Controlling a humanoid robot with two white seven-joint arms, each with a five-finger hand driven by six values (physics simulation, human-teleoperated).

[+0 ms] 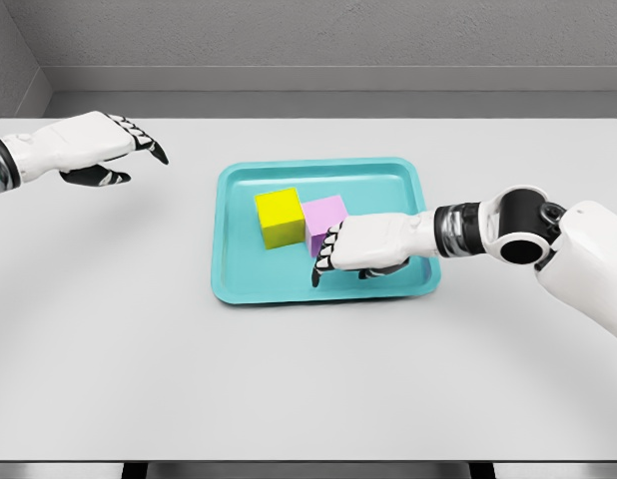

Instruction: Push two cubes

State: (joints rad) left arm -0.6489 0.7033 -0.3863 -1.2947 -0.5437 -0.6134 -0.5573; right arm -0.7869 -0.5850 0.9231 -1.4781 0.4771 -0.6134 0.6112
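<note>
While right hand (363, 247) touches pink cube (324, 221), yellow cube (280, 217) adjacent, teal tray (251, 284)

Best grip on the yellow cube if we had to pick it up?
Take the yellow cube from above, fingers on its near and far faces. Its right face sits against the pink cube, so a left-right pinch is blocked. The left hand is free; the right hand is at the pink one.

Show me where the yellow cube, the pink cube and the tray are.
yellow cube (280, 208): head view, top face.
pink cube (324, 212): head view, top face.
tray (251, 281): head view, bare floor near the front left corner.
</note>
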